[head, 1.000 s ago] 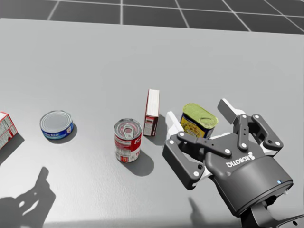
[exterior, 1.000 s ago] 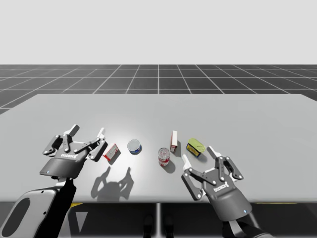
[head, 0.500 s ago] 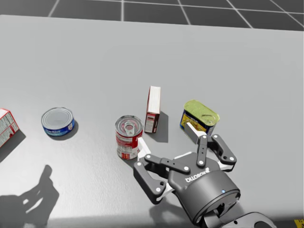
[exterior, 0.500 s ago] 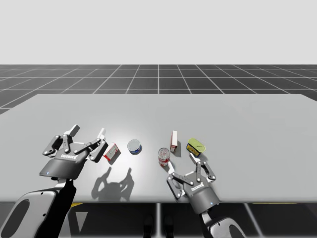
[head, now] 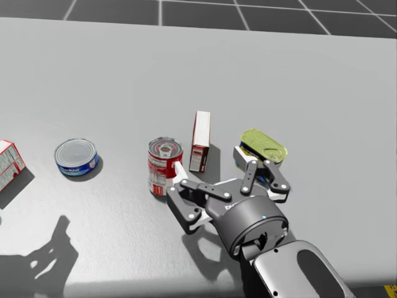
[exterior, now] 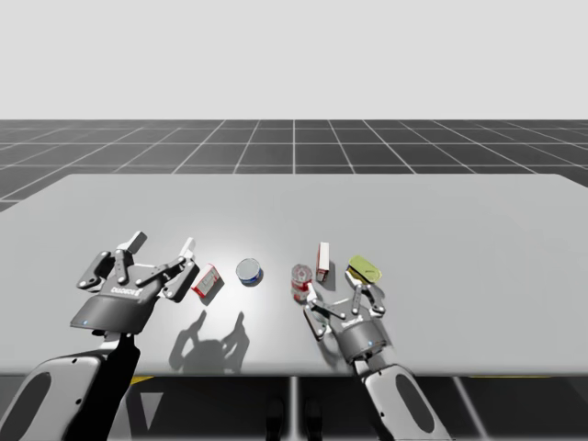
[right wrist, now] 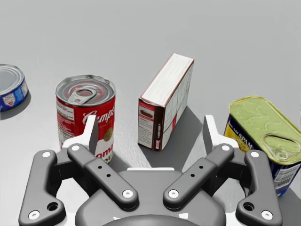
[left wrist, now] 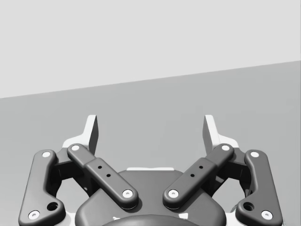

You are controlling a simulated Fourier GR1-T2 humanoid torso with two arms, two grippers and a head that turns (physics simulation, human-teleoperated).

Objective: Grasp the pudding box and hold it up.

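The pudding box [head: 200,141] is standing upright at the head view's centre, between a red can [head: 165,164] and a yellow-topped tin [head: 263,149]. My right gripper [right wrist: 149,132] is facing it with jaws spread wide and nothing clamped. My left gripper [exterior: 163,243] is hovering at the high view's lower left, its jaws also apart.

A simulated scene: grey table [exterior: 459,211] on gridded floor [exterior: 294,142].
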